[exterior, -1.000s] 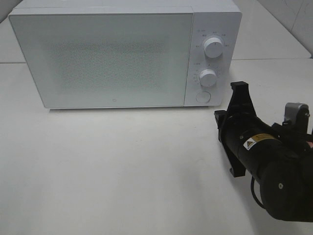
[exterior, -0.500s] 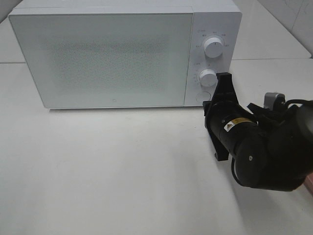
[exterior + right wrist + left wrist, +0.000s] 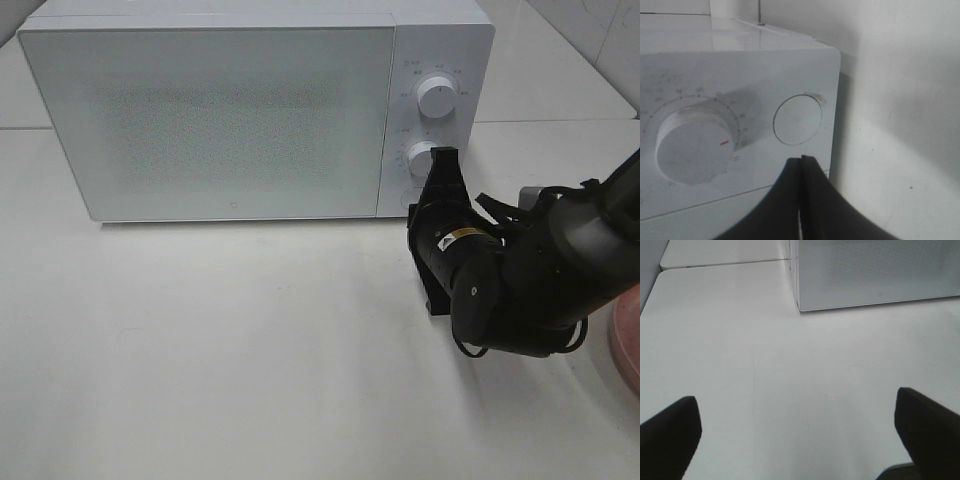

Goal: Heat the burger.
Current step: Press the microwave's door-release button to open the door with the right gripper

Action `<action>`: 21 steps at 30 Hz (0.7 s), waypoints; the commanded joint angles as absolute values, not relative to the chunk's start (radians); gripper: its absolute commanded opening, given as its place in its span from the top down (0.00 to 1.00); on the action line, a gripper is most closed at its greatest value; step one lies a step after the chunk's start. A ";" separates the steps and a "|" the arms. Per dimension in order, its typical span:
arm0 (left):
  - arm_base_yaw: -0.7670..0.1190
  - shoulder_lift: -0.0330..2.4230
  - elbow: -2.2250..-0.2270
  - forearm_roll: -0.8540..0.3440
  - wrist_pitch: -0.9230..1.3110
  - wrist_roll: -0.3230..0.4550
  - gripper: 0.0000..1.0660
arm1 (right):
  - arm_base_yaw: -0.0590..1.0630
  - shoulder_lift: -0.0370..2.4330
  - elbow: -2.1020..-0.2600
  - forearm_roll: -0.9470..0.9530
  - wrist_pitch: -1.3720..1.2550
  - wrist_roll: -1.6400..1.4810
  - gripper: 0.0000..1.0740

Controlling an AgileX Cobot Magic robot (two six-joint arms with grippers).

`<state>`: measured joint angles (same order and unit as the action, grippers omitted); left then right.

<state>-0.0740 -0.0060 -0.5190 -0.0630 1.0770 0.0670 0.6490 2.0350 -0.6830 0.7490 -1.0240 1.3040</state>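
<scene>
so the right gripper (image 3: 443, 155) has swung in from off to the side of the microwave (image 3: 220, 110); its tips, pinched together on nothing, now sit right in front of the round button (image 3: 797, 120) beside the lower knob (image 3: 692, 145); my guess is it's lining up to pop the microwave open; the microwave's shut for now; the burger isn't in view anywhere, can't tell if it's inside; the left gripper (image 3: 797, 412) hangs spread wide and empty over the table (image 3: 790, 340) near the microwave's end away from the knobs

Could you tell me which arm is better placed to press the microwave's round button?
The right arm: its shut jaws point at the round button on the microwave, close by; the left arm's open jaws face bare table.
</scene>
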 commanded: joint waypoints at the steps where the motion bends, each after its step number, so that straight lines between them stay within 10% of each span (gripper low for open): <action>1: -0.077 -0.027 -0.516 -0.066 1.068 0.068 0.08 | 0.624 2.049 -0.698 0.731 -1.019 1.287 1.00; 21: -0.077 -0.019 -0.516 -0.066 1.068 0.068 0.08 | 0.565 2.084 -0.764 0.661 -1.013 1.278 1.00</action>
<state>-0.0740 -0.0060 -0.5190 -0.0630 1.0770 0.0670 0.5690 2.0840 -0.7580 0.6770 -1.0180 1.2980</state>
